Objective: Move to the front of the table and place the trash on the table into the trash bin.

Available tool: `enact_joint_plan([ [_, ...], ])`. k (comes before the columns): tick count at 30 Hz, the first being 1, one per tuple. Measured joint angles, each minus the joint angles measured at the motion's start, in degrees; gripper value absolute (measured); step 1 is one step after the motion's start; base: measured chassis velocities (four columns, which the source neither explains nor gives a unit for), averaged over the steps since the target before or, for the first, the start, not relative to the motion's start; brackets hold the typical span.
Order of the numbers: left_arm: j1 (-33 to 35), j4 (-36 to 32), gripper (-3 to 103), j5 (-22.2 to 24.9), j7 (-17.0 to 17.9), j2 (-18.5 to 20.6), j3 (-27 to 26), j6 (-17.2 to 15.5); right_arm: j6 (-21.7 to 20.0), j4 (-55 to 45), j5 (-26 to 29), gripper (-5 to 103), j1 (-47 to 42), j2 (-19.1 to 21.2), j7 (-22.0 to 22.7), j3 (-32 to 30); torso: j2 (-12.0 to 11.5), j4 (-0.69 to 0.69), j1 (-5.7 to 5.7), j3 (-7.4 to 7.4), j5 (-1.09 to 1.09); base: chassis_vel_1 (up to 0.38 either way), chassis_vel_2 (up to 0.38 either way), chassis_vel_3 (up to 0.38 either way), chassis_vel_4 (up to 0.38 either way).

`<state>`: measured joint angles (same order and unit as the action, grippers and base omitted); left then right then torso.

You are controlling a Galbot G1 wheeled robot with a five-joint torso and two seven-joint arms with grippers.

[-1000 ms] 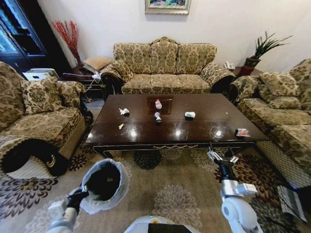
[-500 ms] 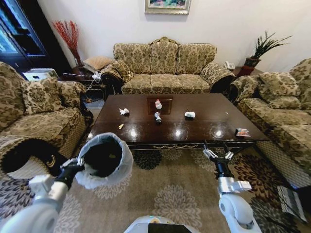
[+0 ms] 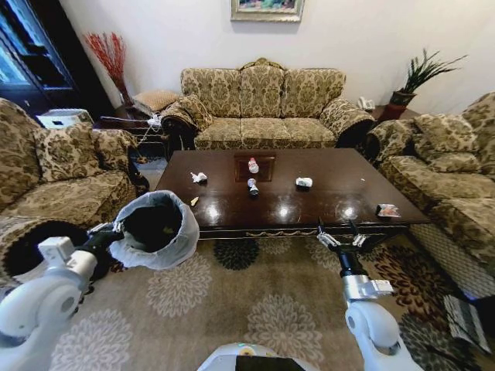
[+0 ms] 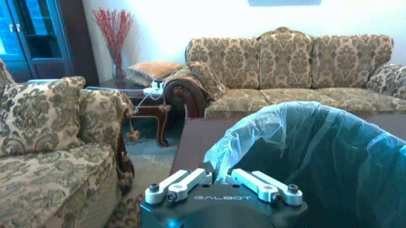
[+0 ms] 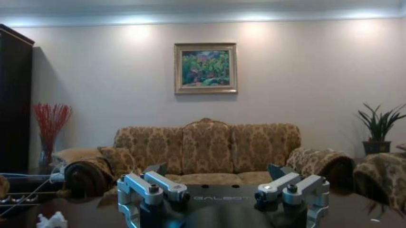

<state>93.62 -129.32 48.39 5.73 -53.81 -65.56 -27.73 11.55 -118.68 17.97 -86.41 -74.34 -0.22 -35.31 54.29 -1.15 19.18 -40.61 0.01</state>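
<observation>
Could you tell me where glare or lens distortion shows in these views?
Head view: bright lamp reflections glint on the glossy table near its front edge, and the wide lens bows the room's edges. Right wrist view: the wall glows under ceiling light. Left wrist view: the trash bin liner shines faintly.

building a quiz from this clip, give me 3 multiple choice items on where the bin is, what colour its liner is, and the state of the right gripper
1. Where is the trash bin?
A. held up by the left gripper near the table's left front corner
B. on the sofa
C. in the middle of the tabletop

2. What colour is the bin's liner?
A. bright red
B. translucent whitish
C. solid green

3. What state is the right gripper in?
A. shut on a bottle
B. shut on crumpled paper
C. open, holding nothing

Answers:
1 A, the left wrist view shows the fingers pinching the bagged rim.
2 B, the crinkled bag folded over the rim looks pale and see-through.
3 C, its fingers stand apart before the table's front edge.
</observation>
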Motion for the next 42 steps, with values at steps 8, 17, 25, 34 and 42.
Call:
enact_joint_plan([
  [8,-1.0,0.4,4,1.1,0.2,1.8,0.9,0.1,-0.3,0.3,-1.5,100,1.4,-0.1,1.3,2.0,0.0,-0.03,-0.01,0.01,-0.05,0.244,0.232,-0.249,-0.229],
  [17,-2.0,1.5,4,2.3,0.6,4.7,1.1,0.3,0.1,0.6,-2.9,100,1.9,-0.3,2.6,2.8,0.0,-0.03,-0.01,0.01,-0.06,0.150,0.138,-0.135,-0.142],
  [25,-1.8,0.8,4,2.4,0.7,3.9,2.0,0.5,-0.8,0.0,-2.0,100,0.8,-0.3,1.4,2.0,0.0,0.02,0.00,0.01,0.02,-0.025,-0.010,0.003,0.002],
  [34,-1.5,-0.3,4,2.1,0.4,3.1,2.1,0.7,-0.3,0.1,-1.7,100,0.7,-0.5,0.0,2.1,0.0,-0.02,-0.02,0.01,0.00,-0.009,0.017,0.007,-0.009],
  [42,-1.7,-0.3,4,2.3,0.3,3.7,2.0,1.0,0.0,0.4,-1.6,100,0.6,-0.6,0.1,2.3,0.0,-0.01,-0.03,0.02,0.00,-0.123,0.096,0.118,-0.105],
])
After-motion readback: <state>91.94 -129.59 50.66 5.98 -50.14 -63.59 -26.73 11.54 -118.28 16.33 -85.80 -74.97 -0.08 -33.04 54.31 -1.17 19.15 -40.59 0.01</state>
